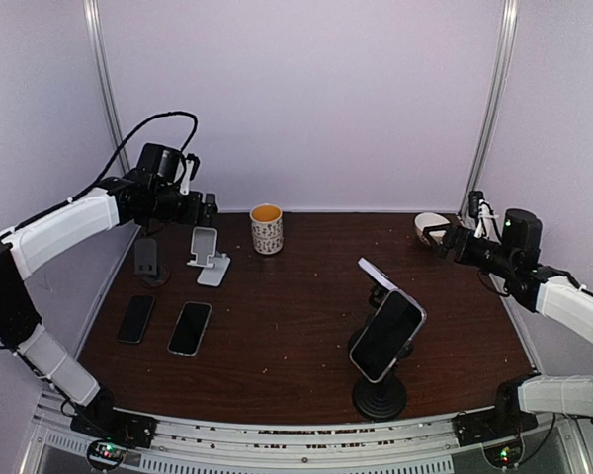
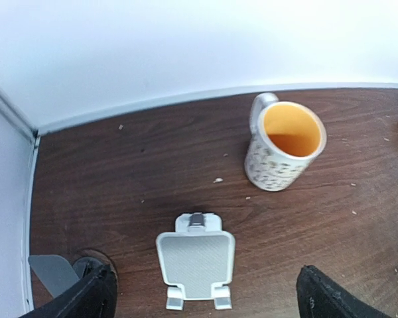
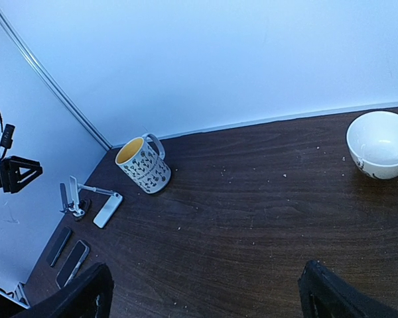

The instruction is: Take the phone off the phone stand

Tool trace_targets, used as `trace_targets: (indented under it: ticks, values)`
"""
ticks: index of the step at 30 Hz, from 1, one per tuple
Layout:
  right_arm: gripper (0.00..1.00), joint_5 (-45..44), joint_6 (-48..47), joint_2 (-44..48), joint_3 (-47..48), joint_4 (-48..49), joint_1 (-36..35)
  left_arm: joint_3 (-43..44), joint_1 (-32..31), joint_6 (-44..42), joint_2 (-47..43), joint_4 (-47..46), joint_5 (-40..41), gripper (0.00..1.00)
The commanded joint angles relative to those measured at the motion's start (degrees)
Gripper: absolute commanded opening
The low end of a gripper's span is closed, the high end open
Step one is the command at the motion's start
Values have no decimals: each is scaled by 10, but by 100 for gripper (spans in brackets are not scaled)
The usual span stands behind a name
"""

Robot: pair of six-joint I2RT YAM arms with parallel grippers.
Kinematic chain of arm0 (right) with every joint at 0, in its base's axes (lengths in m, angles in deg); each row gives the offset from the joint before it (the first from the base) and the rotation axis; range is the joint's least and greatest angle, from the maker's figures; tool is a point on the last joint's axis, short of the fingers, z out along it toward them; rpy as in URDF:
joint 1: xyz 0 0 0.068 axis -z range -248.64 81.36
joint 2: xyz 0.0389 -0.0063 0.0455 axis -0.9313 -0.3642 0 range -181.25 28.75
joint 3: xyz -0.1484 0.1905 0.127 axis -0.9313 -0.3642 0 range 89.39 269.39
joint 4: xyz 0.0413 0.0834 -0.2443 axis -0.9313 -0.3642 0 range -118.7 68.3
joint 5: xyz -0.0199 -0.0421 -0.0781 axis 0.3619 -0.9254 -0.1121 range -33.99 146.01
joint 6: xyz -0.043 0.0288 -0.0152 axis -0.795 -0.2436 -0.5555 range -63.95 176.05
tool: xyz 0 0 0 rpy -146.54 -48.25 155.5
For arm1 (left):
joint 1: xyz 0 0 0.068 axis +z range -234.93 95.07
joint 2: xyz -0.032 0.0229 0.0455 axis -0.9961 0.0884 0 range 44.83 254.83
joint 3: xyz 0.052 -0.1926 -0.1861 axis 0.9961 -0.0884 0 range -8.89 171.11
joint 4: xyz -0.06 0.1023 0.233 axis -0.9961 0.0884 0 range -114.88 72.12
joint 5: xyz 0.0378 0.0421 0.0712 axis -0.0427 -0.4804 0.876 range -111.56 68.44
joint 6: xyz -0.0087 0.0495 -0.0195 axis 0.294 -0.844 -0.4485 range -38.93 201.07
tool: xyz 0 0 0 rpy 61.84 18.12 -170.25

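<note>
A dark phone point(image 1: 386, 336) leans on a black round-based stand point(image 1: 380, 398) at the front right. Two more phones point(image 1: 135, 318) point(image 1: 190, 327) lie flat at the front left; they also show in the right wrist view as phones point(image 3: 73, 262). The white folding phone stand point(image 1: 208, 255) point(image 2: 195, 260) is empty. My left gripper point(image 1: 203, 207) point(image 2: 205, 295) hovers above it, open, with nothing between its fingers point(image 2: 86, 298). My right gripper point(image 1: 445, 237) point(image 3: 205, 295) is open over bare table at the back right.
A patterned mug point(image 1: 267, 228) point(image 2: 284, 146) point(image 3: 143, 164) with a yellow inside stands at the back centre. A white bowl point(image 1: 431, 227) point(image 3: 379, 144) sits by the right gripper. A small grey stand point(image 1: 146, 259) point(image 2: 53, 273) is left of the white one. Another black stand point(image 1: 378, 272) stands behind the mounted phone.
</note>
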Motion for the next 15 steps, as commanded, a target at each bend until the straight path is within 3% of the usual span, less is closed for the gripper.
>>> trace_targets:
  ticks: [1, 11, 15]
  values:
    - [100, 6, 10, 25, -1, -5, 3, -52, -55, -56, -66, -66, 2, 98]
    - [100, -5, 0, 52, 16, -57, 3, -202, -213, -89, -204, -176, -49, 98]
    - [100, 10, 13, 54, 15, -52, 3, -235, -235, -119, -212, -219, -131, 96]
